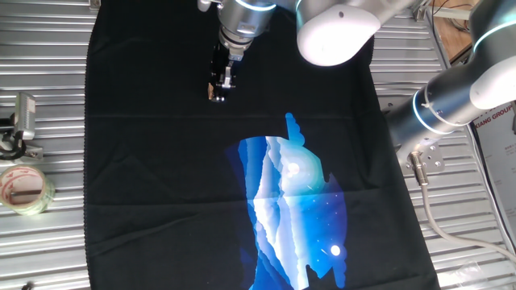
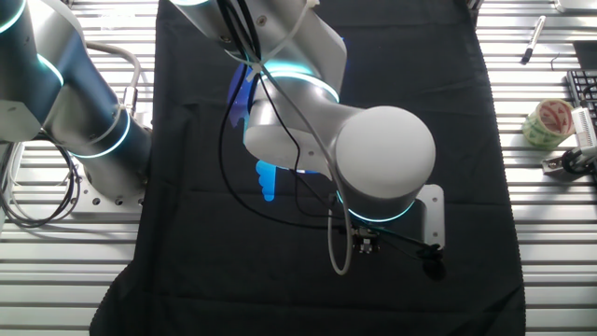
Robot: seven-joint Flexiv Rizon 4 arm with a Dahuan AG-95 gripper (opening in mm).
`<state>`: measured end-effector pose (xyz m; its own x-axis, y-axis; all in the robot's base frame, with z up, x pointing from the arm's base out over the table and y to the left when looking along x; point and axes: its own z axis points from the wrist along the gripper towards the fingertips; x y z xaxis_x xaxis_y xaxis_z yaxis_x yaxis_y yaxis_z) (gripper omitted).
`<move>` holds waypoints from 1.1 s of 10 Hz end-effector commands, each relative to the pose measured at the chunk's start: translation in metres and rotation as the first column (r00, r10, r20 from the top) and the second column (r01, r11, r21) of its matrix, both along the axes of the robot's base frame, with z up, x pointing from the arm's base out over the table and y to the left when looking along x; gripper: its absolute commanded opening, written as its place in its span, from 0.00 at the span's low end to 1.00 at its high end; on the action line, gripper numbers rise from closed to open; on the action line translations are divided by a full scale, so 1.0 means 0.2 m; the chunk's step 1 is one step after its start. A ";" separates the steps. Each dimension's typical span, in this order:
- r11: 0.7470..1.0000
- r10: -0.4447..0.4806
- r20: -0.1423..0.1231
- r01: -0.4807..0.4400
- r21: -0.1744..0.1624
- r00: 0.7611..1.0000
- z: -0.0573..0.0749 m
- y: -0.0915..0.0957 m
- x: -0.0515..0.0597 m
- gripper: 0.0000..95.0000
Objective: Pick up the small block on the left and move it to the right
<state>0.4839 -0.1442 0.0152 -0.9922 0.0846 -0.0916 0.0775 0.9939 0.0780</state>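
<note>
The gripper (image 1: pixel 218 90) is lowered onto the black cloth (image 1: pixel 161 177); a tan speck at its fingertips is judged to be the small block (image 1: pixel 216 98). Whether it is clamped cannot be told. The cube is judged light, rigid, best pinched on opposite flat faces.

Table (image 1: pixel 48 105): ribbed metal slats.
Cloth (image 1: pixel 161 177): black, blue print, spread across the middle.
Tape roll (image 1: pixel 24 189): on bare slats beside the cloth.
</note>
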 end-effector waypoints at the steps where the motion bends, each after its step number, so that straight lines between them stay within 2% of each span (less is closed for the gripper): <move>1: 1.000 -0.010 -0.003 0.010 0.002 1.000 0.00 0.00 0.00 0.40; 2: 1.000 -0.012 -0.004 0.012 0.002 1.000 0.00 0.00 0.00 0.20; 6: 1.000 -0.028 -0.004 0.028 0.007 1.000 0.00 0.00 0.00 0.20; 7: 0.999 -0.039 -0.006 0.039 0.010 0.999 0.00 0.00 0.00 0.00; 11: 0.999 -0.041 -0.009 0.041 0.013 0.999 0.00 0.00 0.00 0.00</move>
<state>0.4836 -0.1443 0.0163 -0.9886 0.1262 -0.0824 0.1188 0.9889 0.0893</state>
